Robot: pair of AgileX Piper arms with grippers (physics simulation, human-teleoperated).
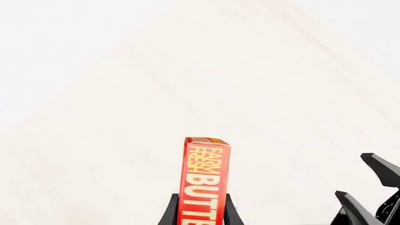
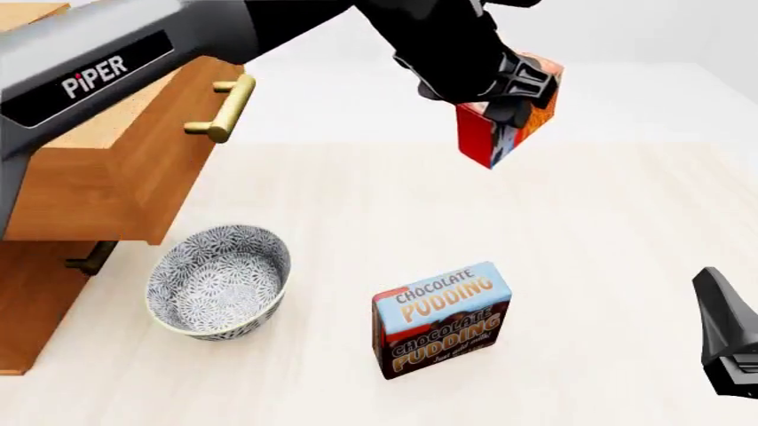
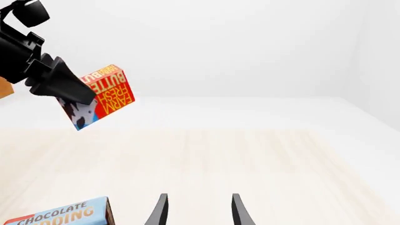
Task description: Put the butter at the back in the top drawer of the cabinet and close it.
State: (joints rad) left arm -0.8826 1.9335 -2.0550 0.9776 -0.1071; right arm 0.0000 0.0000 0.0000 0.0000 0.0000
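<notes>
Pale wood-grain counter lay beneath the left gripper (image 2: 503,93), which was clamped on the butter (image 2: 509,120) and held it tilted in the air, well above the counter's middle toward the far edge. From that gripper the box's long axis was seen running out along the fingers, and the pulled-out top drawer (image 2: 113,164) of the cabinet (image 2: 35,293) lay off toward the counter's left edge. Parted and holding nothing, the right gripper (image 3: 196,211) was kept low near the right edge, much farther from the drawer.
</notes>
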